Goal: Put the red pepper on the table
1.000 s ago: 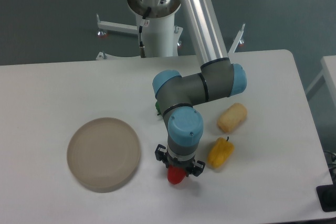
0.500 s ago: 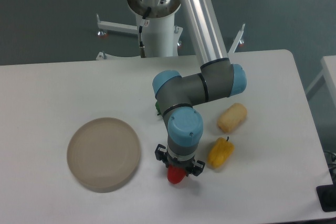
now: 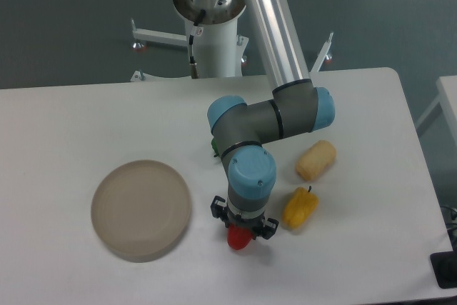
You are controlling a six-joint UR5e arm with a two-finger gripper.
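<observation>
Holding unchanged since earlier frame: fingers (image 3: 241,234) over red pepper (image 3: 239,240) (grip state hidden), table (image 3: 64,126).

This looks like a robot lab: 1 big arm (image 3: 271,116) stands on a white post (image 3: 213,48) by a white table (image 3: 71,119), over a gray floor (image 3: 64,26).

A round beige plate (image 3: 141,209) lies toward the table's left front. A yellow pepper (image 3: 299,207) lies right of centre, and just behind it, apart, a pale yellow oblong piece (image 3: 315,160), perhaps a potato. A sliver of green pepper (image 3: 214,146) shows mid-table.
</observation>
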